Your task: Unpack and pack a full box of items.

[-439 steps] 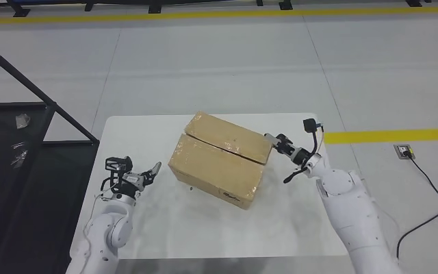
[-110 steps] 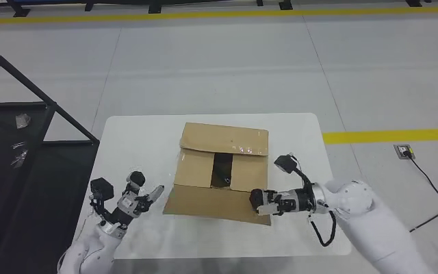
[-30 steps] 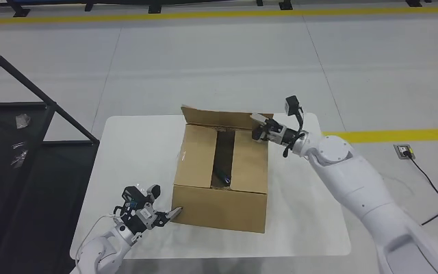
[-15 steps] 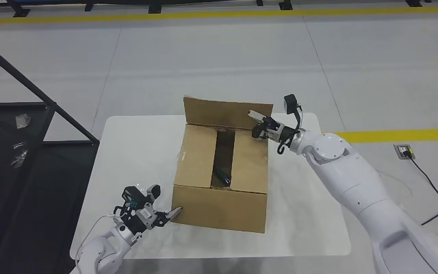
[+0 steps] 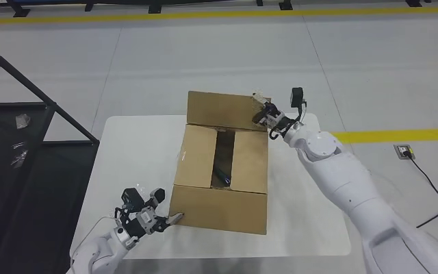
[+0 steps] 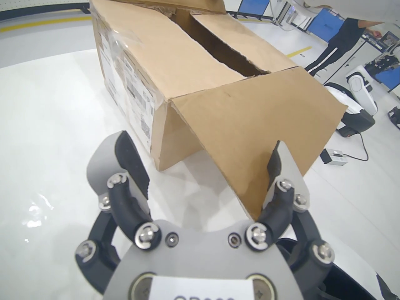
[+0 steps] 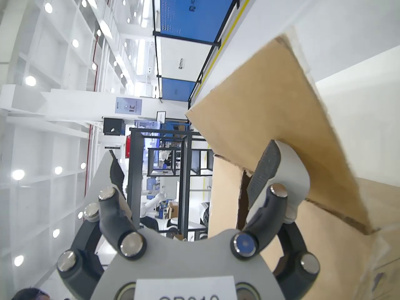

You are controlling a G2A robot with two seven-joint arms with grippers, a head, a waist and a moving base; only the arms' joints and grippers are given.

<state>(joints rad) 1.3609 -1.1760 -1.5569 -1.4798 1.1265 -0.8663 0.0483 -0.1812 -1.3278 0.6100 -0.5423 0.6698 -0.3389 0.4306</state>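
Observation:
A brown cardboard box (image 5: 205,161) stands mid-table with a dark slot (image 5: 223,159) between its two inner flaps. Its far outer flap (image 5: 222,109) stands raised. My right gripper (image 5: 263,108) is open at that flap's right corner. In the right wrist view one finger (image 7: 268,170) rests against the flap's face (image 7: 265,101), the other hangs free. The near outer flap (image 6: 259,120) slopes down toward the table's front edge. My left gripper (image 6: 203,170) is open just before its corner, low at the box's near left (image 5: 164,220).
The white table (image 5: 123,157) has bare room left and right of the box. A black frame (image 5: 27,137) stands off the table's left side. The box's left wall carries printed labels (image 6: 131,85).
The right gripper has pushed the raised far flap a little farther open, rising toward the far edge. The left gripper has moved across to the near flap.

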